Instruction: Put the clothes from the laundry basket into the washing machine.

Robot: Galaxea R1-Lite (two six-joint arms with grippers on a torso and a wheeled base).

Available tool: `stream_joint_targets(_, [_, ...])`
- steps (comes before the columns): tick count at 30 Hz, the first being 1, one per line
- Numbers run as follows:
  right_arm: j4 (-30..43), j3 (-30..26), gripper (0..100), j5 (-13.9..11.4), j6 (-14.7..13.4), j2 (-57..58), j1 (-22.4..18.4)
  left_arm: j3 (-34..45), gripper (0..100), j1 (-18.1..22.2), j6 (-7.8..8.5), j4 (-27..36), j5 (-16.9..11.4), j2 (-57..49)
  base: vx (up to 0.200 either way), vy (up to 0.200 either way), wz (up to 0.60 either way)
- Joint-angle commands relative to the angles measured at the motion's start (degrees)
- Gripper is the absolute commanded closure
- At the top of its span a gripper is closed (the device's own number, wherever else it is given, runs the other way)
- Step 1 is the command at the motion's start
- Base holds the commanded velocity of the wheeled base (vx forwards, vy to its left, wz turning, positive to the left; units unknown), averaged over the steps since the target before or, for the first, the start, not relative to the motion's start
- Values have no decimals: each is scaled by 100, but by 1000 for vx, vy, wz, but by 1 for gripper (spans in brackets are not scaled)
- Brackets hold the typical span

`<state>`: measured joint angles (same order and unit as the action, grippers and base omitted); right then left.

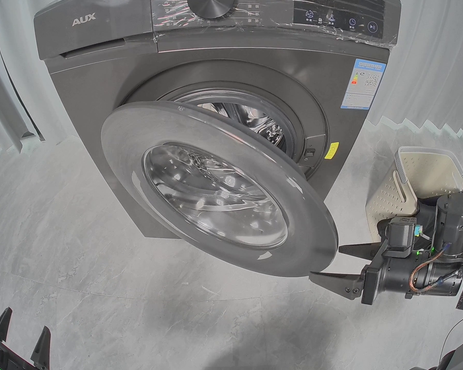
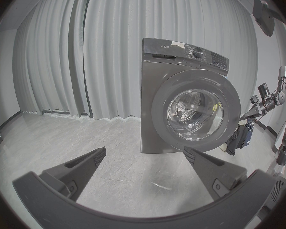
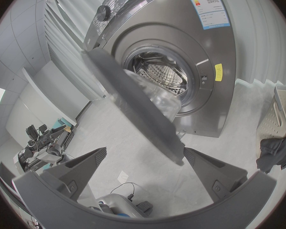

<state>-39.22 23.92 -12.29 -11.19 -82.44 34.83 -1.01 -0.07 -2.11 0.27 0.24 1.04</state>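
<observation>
Grey washing machine (image 1: pixel 98 104), door (image 1: pixel 213 196) open, carries a blue label (image 1: pixel 362 84) and a yellow sticker (image 1: pixel 332 150). Dark clothes (image 3: pixel 275 151) drape the cream laundry basket (image 1: pixel 391 196) at four o'clock. Left gripper (image 1: pixel 20 337) and right gripper (image 1: pixel 326 263): jaws apart, empty.

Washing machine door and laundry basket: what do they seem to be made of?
The door: grey ring with satin sheen, probably painted metal or plastic, around a clear glossy bowl, likely glass by its reflections. The laundry basket: cream matt plastic, judging by its moulded, perforated wall.
</observation>
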Motion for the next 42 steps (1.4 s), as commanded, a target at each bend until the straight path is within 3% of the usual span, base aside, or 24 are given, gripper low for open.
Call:
stream_joint_targets(1, [-7,-71,0,-10,-6,-8,165,84,0,7,0,0,2,-86,0,0,0])
stream_joint_targets(10, [2,-115,0,16,3,71,182,84,0,-1,-9,0,2,-86,0,0,0])
stream_joint_targets(16, [37,-19,0,42,135,9,-240,84,0,-1,-9,0,2,-86,0,0,0])
stream_joint_targets(22, [-121,377,0,16,152,-571,-29,84,0,-1,0,0,2,-86,0,0,0])
stream_joint_targets(25, [-534,421,0,16,144,-826,235,84,0,-1,-9,8,2,-86,0,0,0])
stream_joint_targets(35, [-587,-247,0,7,161,-307,490,84,0,-1,18,0,-7,-86,0,0,0])
stream_joint_targets(42, [-596,-247,0,16,161,-175,393,84,0,-1,9,0,-7,-86,-114,0,0])
